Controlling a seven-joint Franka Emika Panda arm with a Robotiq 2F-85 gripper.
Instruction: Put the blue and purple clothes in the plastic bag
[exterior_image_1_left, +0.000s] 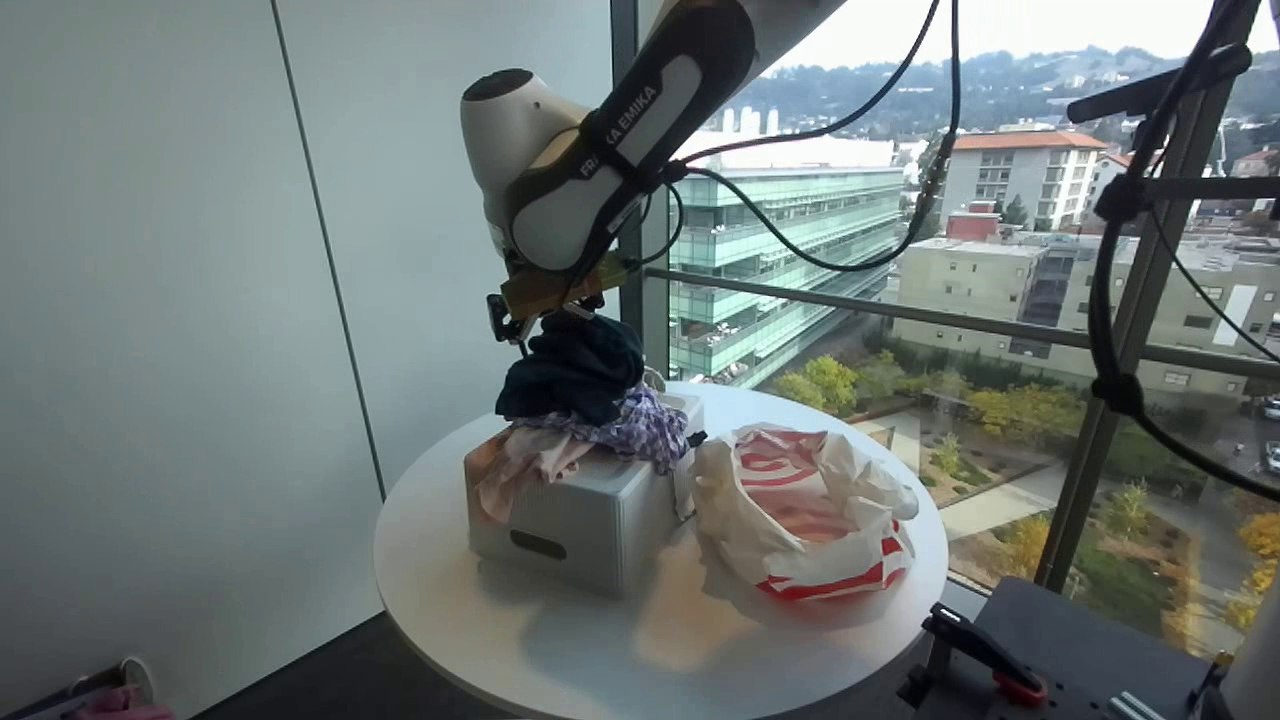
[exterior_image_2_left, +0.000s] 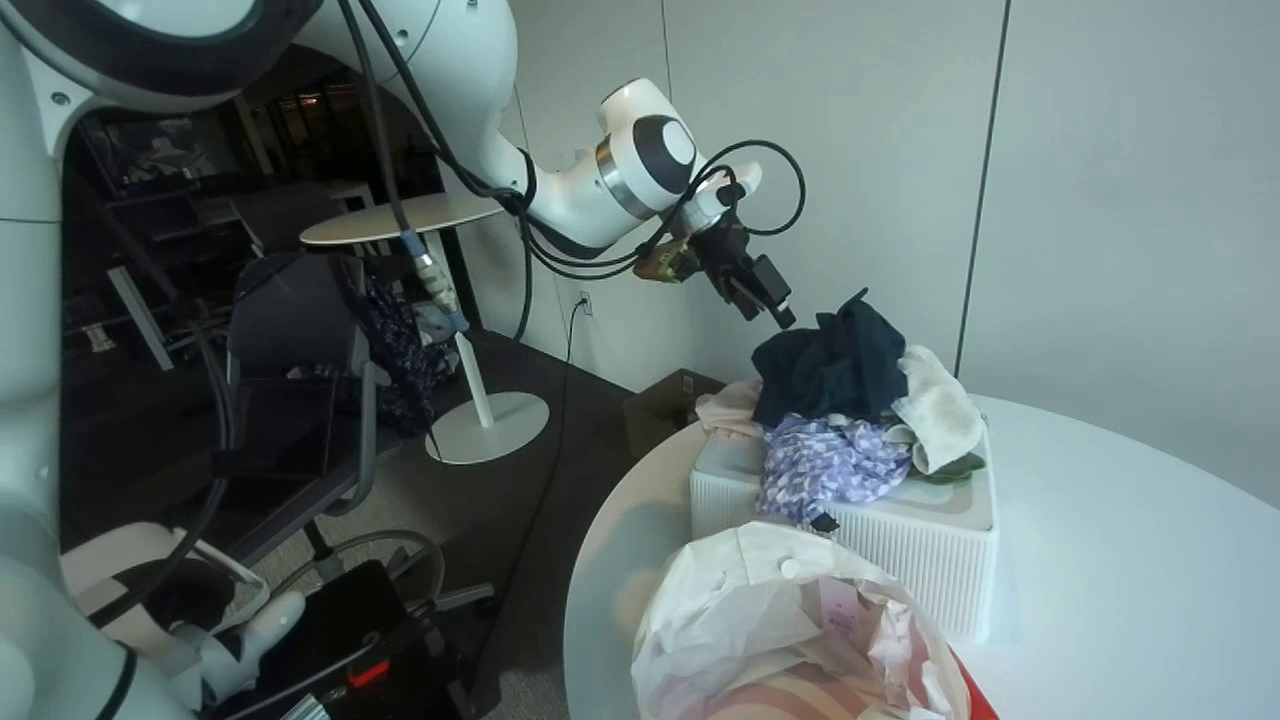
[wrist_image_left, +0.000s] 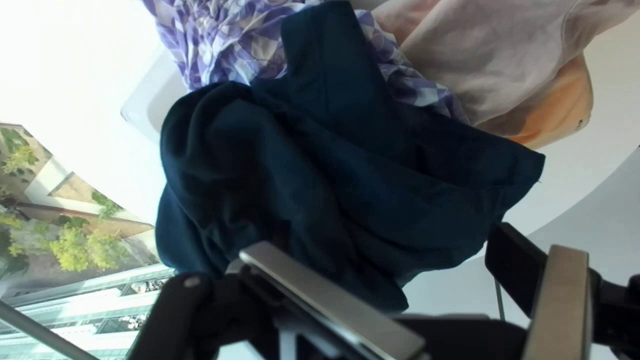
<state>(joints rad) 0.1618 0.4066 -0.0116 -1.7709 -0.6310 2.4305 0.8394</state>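
Observation:
The dark blue cloth lies bunched on top of the pile in both exterior views (exterior_image_1_left: 575, 370) (exterior_image_2_left: 835, 368) and fills the middle of the wrist view (wrist_image_left: 325, 160). The purple-and-white patterned cloth (exterior_image_1_left: 645, 428) (exterior_image_2_left: 825, 468) (wrist_image_left: 230, 42) lies under and beside it, hanging over the box edge. The plastic bag (exterior_image_1_left: 735, 540) (exterior_image_2_left: 690, 610), white with red print, stands open-mouthed on the table beside the box. My gripper (exterior_image_1_left: 550, 322) (exterior_image_2_left: 770, 312) (wrist_image_left: 375, 250) is open and empty, just above the blue cloth and tilted. Whether the fingers touch the cloth is unclear.
A ribbed white box (exterior_image_1_left: 585, 545) (exterior_image_2_left: 930, 570) carries the pile on a round white table (exterior_image_1_left: 450, 600). A pale pink cloth (exterior_image_1_left: 535, 455) (exterior_image_2_left: 730, 408), a white cloth (exterior_image_2_left: 940, 410) and a green cloth (exterior_image_2_left: 955, 468) lie there too. A wall and window stand behind.

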